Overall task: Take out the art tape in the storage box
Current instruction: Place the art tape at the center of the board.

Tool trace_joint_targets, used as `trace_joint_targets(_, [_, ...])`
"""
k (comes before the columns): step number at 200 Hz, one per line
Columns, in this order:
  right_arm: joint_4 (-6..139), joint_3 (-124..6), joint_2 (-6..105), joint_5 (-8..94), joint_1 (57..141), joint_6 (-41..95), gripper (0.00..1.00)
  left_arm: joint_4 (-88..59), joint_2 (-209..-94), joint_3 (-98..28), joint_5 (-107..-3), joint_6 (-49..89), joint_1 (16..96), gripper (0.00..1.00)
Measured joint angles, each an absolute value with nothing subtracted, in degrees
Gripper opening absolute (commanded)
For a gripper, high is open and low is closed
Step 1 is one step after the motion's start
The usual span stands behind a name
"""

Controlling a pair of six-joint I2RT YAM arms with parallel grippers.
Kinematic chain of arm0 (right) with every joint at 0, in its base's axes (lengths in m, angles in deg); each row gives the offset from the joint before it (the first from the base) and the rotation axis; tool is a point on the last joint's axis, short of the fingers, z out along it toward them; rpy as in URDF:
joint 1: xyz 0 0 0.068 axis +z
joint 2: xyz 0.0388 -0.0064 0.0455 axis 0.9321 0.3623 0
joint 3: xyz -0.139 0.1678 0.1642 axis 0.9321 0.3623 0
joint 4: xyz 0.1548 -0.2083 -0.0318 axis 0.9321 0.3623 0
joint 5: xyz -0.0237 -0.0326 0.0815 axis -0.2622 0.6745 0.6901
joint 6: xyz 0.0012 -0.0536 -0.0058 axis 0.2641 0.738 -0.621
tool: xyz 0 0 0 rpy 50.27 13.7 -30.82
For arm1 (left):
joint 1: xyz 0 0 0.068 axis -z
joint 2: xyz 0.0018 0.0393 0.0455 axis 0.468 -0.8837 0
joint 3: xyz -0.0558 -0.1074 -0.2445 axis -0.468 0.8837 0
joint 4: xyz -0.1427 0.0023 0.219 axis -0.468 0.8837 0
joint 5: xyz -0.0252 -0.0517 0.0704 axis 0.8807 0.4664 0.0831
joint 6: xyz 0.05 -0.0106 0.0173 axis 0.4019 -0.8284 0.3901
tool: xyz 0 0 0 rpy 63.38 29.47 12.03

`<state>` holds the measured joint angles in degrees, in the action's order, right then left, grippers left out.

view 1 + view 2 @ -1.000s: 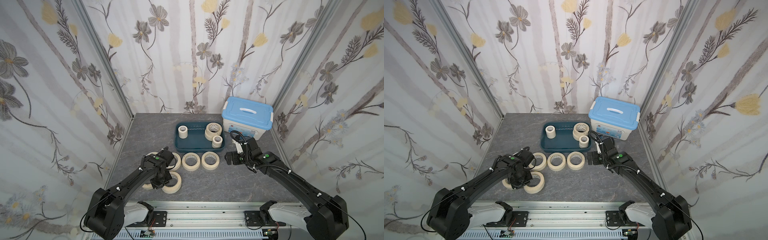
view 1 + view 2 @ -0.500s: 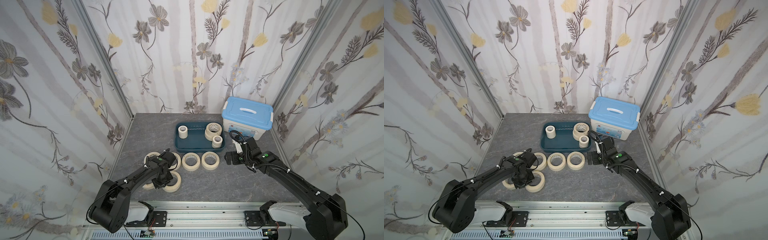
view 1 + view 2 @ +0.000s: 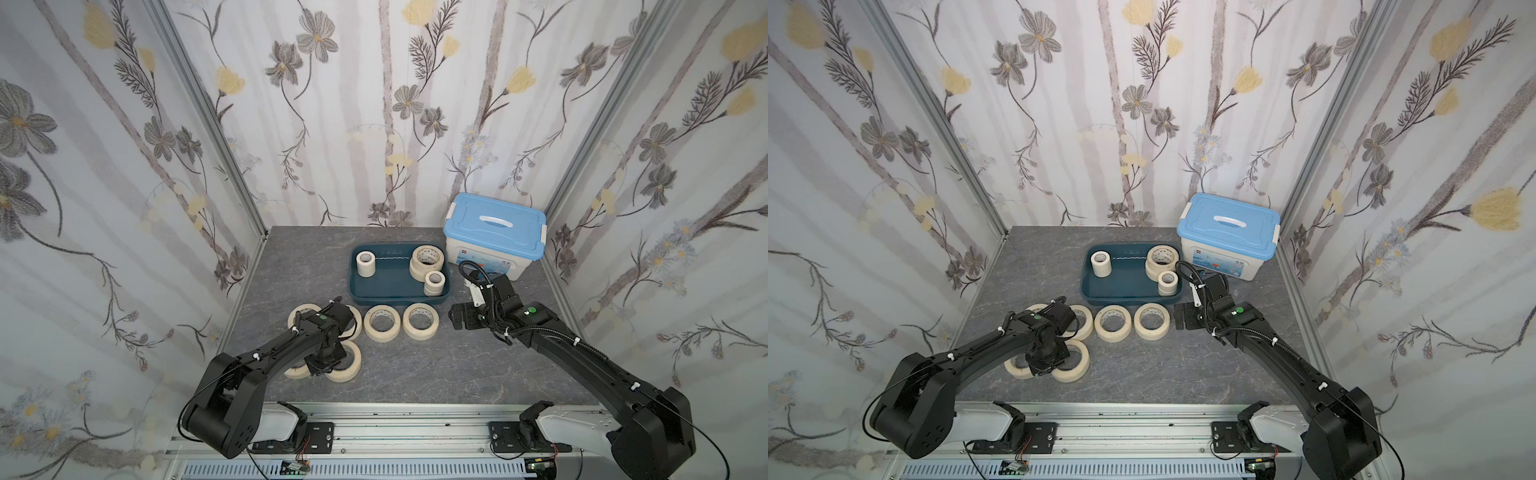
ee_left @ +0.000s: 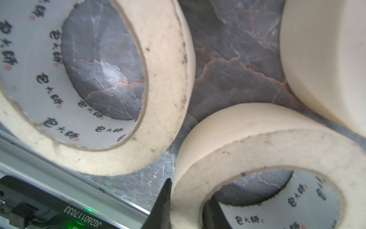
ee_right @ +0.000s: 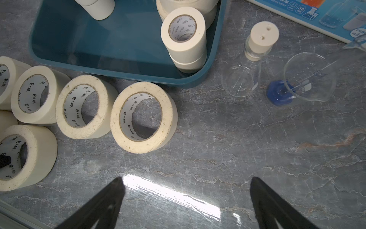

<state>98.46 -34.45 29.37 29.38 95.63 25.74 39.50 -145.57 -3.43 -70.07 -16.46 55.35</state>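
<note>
Your cream masking tape rolls are split: six large ones lie flat on the grey marbled tabletop (image 3: pixel 436 374), while a large stack (image 3: pixel 427 262) and two small-roll stacks (image 3: pixel 366 263) remain in the shallow dark teal plastic storage box (image 3: pixel 376 286). The left gripper (image 4: pixel 186 206) pinches the wall of the front large roll (image 4: pixel 267 158), one finger inside the core; let go cleanly and lift straight, since a neighbouring roll (image 4: pixel 95 85) sits just beside. The right gripper (image 5: pixel 186 198) hangs spread wide and empty near the box. Mind the glass flask (image 5: pixel 247 67) and glass beaker (image 5: pixel 309 77) beside the box corner, and the white tub with the blue lid (image 3: pixel 494 232).
</note>
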Motion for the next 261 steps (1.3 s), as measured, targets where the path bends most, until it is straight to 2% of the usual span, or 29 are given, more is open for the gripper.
trace_joint_targets(42, [98.5,-34.4,29.5,29.4,95.6,25.7,1.00,39.6,-145.9,-3.9,-71.3,-16.5,55.3,0.41])
trace_joint_targets(118, [98.5,-35.2,29.2,29.4,95.6,26.4,1.00,41.5,-142.4,-7.3,-71.4,-15.8,55.2,0.51])
trace_joint_targets(170, [100.2,-39.5,30.5,29.4,95.6,27.5,1.00,42.6,-139.1,-11.4,-72.5,-13.2,55.2,0.70])
trace_joint_targets(192, [100.3,-41.3,32.0,30.1,95.7,27.9,1.00,42.6,-138.1,-13.1,-73.6,-11.7,55.0,0.83])
trace_joint_targets(229, [100.6,-45.4,35.5,32.3,95.7,29.0,0.98,41.8,-137.2,-14.9,-74.1,-8.9,54.6,1.00])
trace_joint_targets(261, [101.1,-50.1,40.1,34.0,95.9,29.4,0.96,40.8,-137.0,-16.4,-74.2,-6.6,54.1,1.00])
